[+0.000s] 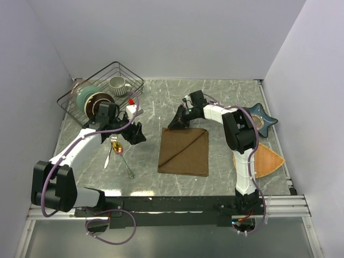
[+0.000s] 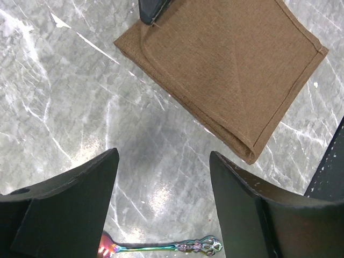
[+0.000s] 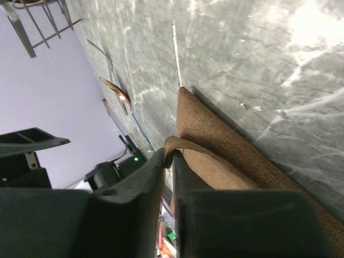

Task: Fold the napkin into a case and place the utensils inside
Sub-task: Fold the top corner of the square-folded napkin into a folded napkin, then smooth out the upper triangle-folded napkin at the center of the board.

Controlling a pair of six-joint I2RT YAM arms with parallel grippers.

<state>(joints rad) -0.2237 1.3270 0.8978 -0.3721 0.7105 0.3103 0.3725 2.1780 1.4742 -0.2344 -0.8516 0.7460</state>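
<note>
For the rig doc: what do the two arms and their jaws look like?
Both the left arm and right arm have white links with black joint housings and black bases. Purple cables loop along each. Jaws are matte black, broad and wedge-shaped.

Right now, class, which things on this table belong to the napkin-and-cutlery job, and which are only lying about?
Job: dark-brown square cloth napkin; slim metal utensils, one with a rainbow-coloured handle.
Lying about: black wire basket; white ribbed mug; teal bowl; dark-blue star-shaped dish; orange-tan woven fan-shaped mat.
</note>
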